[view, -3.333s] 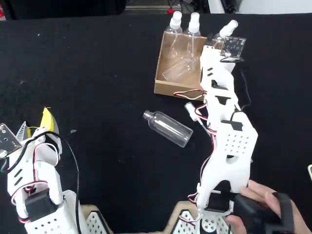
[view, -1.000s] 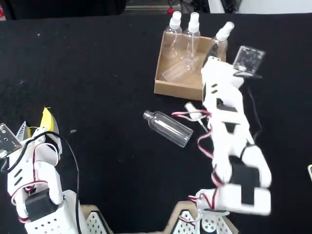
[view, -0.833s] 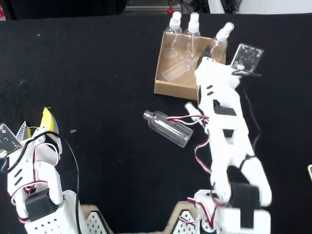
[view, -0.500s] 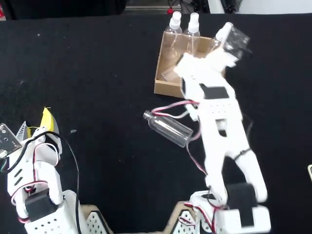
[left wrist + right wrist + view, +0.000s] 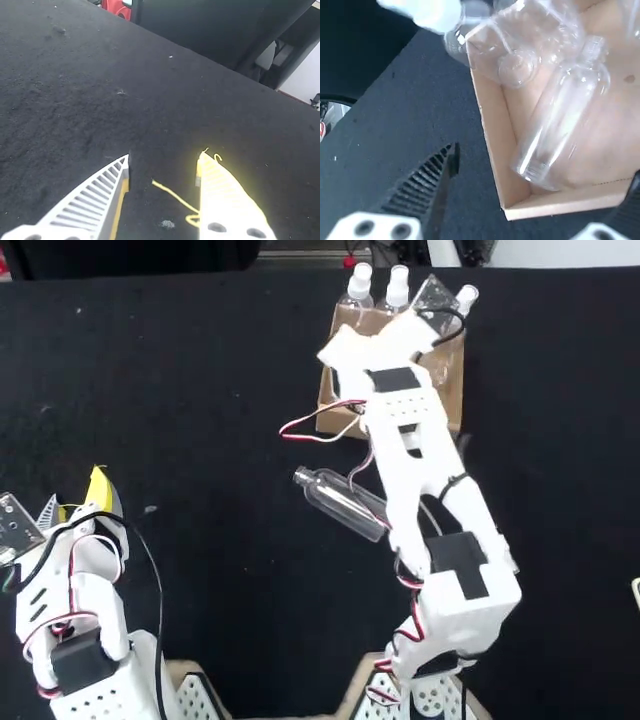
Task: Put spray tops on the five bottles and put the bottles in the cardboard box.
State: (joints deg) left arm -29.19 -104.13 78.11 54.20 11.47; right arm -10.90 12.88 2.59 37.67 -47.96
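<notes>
The right hand [image 5: 542, 167] hung above one wall of the cardboard box [image 5: 326, 408], its fingers spread wide and holding nothing. One finger [image 5: 425, 182] sat over the black desk [image 5: 200, 360] just outside that wall. Its arm stretched from the near edge of the desk across to the box. Along the far side of the box stood three upright bottles [image 5: 358, 292] wearing white spray tops [image 5: 397, 277]. A fourth bottle [image 5: 565, 117] lay on its side on the box floor. A fifth bottle [image 5: 335, 498], its neck bare, lay on the desk just in front of the box, partly under the arm. The left hand [image 5: 164, 156] hovered low over the desk near its left corner, well apart from the box, fingers likewise apart and empty.
</notes>
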